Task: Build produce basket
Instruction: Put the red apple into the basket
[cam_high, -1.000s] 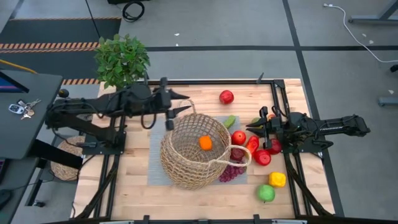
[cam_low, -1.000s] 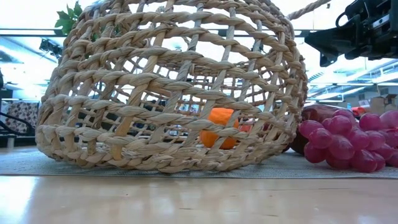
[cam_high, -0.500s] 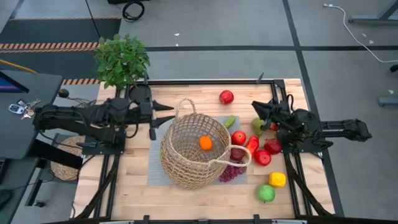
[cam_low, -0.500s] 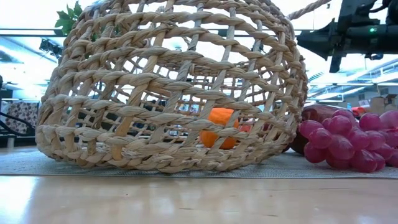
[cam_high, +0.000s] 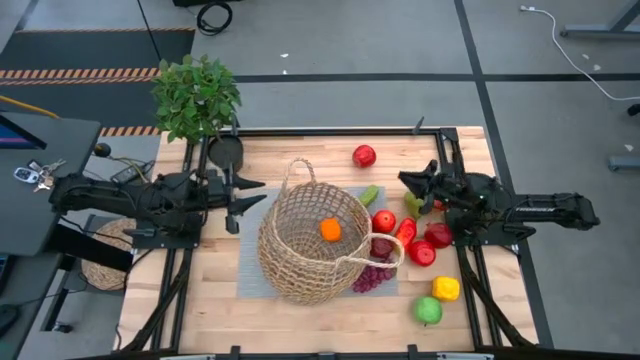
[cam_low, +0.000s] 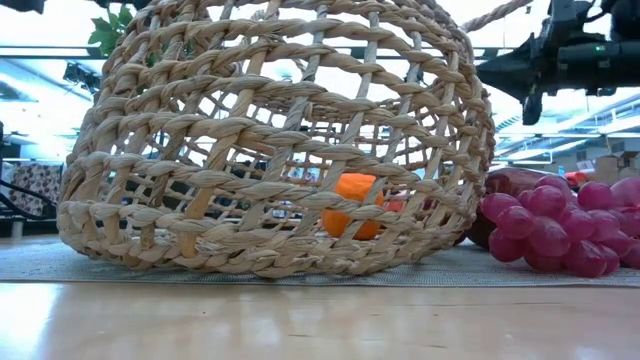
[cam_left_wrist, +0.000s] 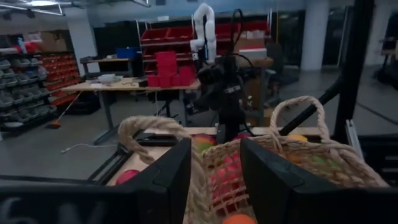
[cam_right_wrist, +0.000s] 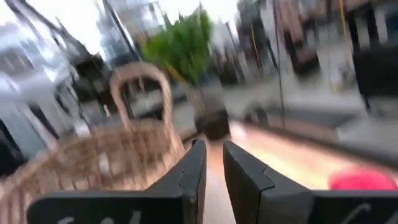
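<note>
The basket (cam_high: 315, 243) sits mid-bench on a grey mat (cam_high: 250, 270), with 1 orange (cam_high: 330, 229) inside. The left pincer (cam_high: 243, 198) hovers off the basket's left rim, its 2 fingers parted and empty, bare bench beneath it. The right pincer (cam_high: 408, 180) is parted and empty, above the produce (cam_high: 400, 235) packed against the basket's right side. A lone red apple (cam_high: 364, 156) lies near the far edge of the bench (cam_high: 330, 315). The potted plant (cam_high: 197, 95) stands at the far left corner.

You see two matte black jointed arms, left arm (cam_high: 130, 195) at frame left and right arm (cam_high: 520, 210) at frame right, with looped black cables and angular dark fingers (cam_left_wrist: 158, 180).
</note>
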